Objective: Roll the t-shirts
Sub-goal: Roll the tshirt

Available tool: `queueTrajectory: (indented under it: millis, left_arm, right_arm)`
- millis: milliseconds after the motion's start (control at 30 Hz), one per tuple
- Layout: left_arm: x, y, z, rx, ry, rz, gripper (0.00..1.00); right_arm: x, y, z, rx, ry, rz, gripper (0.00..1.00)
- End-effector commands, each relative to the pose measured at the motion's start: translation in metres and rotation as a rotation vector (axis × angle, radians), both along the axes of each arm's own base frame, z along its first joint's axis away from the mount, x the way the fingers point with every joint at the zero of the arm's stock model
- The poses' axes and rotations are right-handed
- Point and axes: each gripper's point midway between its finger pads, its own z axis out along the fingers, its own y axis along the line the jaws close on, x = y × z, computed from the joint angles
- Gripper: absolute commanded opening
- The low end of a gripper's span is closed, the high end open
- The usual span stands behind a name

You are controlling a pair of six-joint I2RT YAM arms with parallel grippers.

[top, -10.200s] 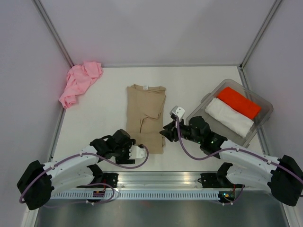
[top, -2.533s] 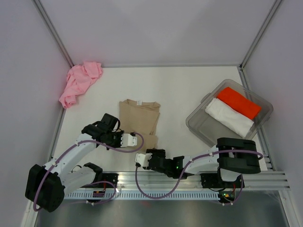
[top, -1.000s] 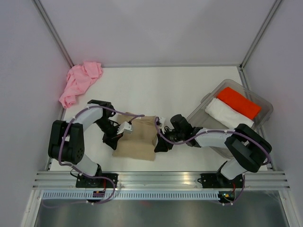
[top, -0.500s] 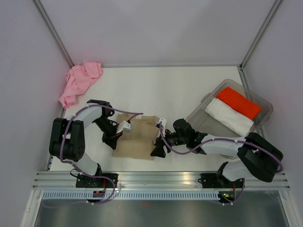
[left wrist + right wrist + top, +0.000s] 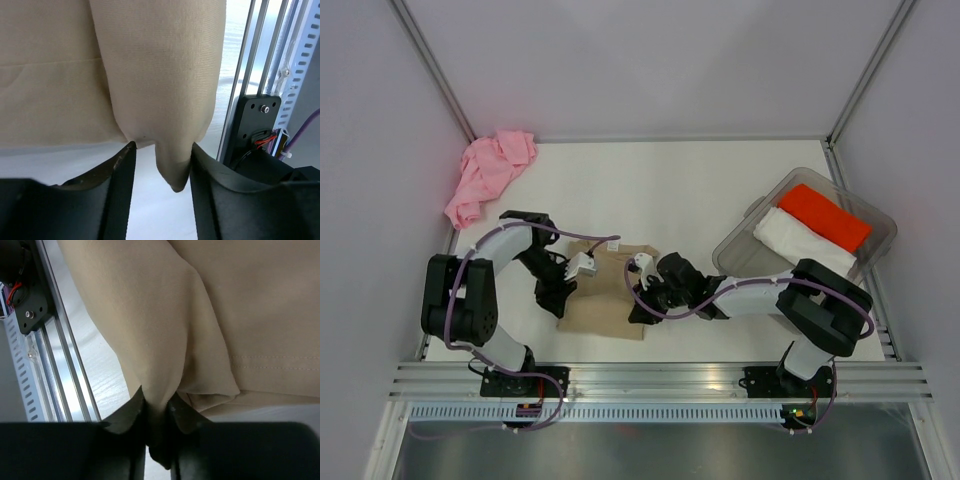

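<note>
so the tan t-shirt (image 5: 608, 300) looks maybe halfway: it sits near the front of the table (image 5: 700, 190) between the arms, folded narrow, soft and wrinkly, with its near end turned over in a thick fold. right gripper (image 5: 157, 405) is pinched tight on its edge, while left gripper (image 5: 160, 155) has its jaws parted around a corner (not squeezing). pink t-shirt (image 5: 488, 175) lies crumpled in the far left corner, untouched.

Tan t-shirt (image 5: 610, 300) now shorter, near end rolled; L gripper (image 5: 162, 150) jaws newly apart, R gripper (image 5: 157, 400) re-pinched on it.
</note>
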Motion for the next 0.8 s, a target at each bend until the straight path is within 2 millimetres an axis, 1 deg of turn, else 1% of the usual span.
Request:
queueTrajectory:
  millis: [0,33,67,100,167,200,233,267,300,333,367,400,433,467,500,567,600,667,700,733,767]
  left_arm:
    - [0.004,-0.007,0.011,-0.050,-0.046,0.043,0.52]
    - [0.003,-0.013,0.016,-0.085,-0.056,0.058,0.54]
    - [0.001,-0.017,0.018,-0.108,-0.055,0.062,0.56]
    - [-0.003,-0.024,0.021,-0.148,-0.041,0.081,0.56]
    - [-0.009,-0.028,0.021,-0.158,-0.014,0.099,0.54]
    - [-0.015,-0.029,0.018,-0.159,0.008,0.107,0.51]
    - [-0.018,-0.029,0.016,-0.153,0.032,0.120,0.37]
    - [-0.024,-0.027,0.014,-0.143,0.056,0.128,0.27]
    - [-0.029,-0.027,0.015,-0.139,0.073,0.126,0.18]
    - [-0.034,-0.025,0.017,-0.141,0.085,0.115,0.03]
    - [-0.048,-0.022,0.024,-0.131,0.142,0.103,0.02]
    - [-0.050,-0.019,0.028,-0.146,0.137,0.074,0.02]
    - [-0.050,-0.017,0.031,-0.145,0.141,0.067,0.02]
    - [-0.053,-0.011,0.032,-0.124,0.153,0.055,0.02]
    - [-0.051,-0.007,0.031,-0.109,0.158,0.062,0.02]
    - [-0.047,-0.001,0.023,-0.061,0.184,0.078,0.02]
    - [-0.042,-0.001,0.019,-0.052,0.181,0.087,0.02]
    - [-0.033,-0.001,0.012,-0.019,0.220,0.141,0.02]
    - [-0.019,-0.002,0.003,-0.009,0.188,0.165,0.02]
    - [-0.012,-0.001,-0.002,0.028,0.201,0.215,0.02]
    - [-0.004,-0.001,-0.007,0.039,0.186,0.235,0.03]
  right_arm:
    - [0.000,0.017,0.017,0.060,0.009,0.028,0.18]
    - [0.000,0.017,0.019,0.061,0.016,0.030,0.12]
    - [-0.002,0.017,0.019,0.061,0.024,0.037,0.01]
    - [-0.007,0.020,0.023,0.066,0.046,0.064,0.00]
    - [-0.013,0.023,0.028,0.080,0.074,0.087,0.00]
    - [-0.019,0.026,0.034,0.105,0.094,0.120,0.00]
    - [-0.023,0.028,0.037,0.112,0.115,0.131,0.00]
    - [-0.033,0.029,0.043,0.141,0.148,0.173,0.00]
    - [-0.039,0.029,0.044,0.151,0.173,0.191,0.00]
    - [-0.043,0.029,0.045,0.155,0.208,0.201,0.00]
    - [-0.050,0.026,0.044,0.156,0.234,0.222,0.01]
    - [-0.060,0.022,0.046,0.163,0.270,0.263,0.00]
    - [-0.065,0.017,0.040,0.150,0.301,0.266,0.01]
    - [-0.069,0.015,0.039,0.153,0.318,0.272,0.00]
    - [-0.076,0.012,0.039,0.161,0.350,0.293,0.00]
    - [-0.080,0.011,0.039,0.195,0.398,0.282,0.00]
    - [-0.079,0.010,0.034,0.194,0.419,0.273,0.00]
    - [-0.071,0.011,0.028,0.201,0.436,0.226,0.00]
    - [-0.064,0.010,0.018,0.186,0.451,0.191,0.00]
    - [-0.049,0.010,0.011,0.188,0.466,0.124,0.00]
    - [-0.040,0.011,0.009,0.194,0.469,0.093,0.00]
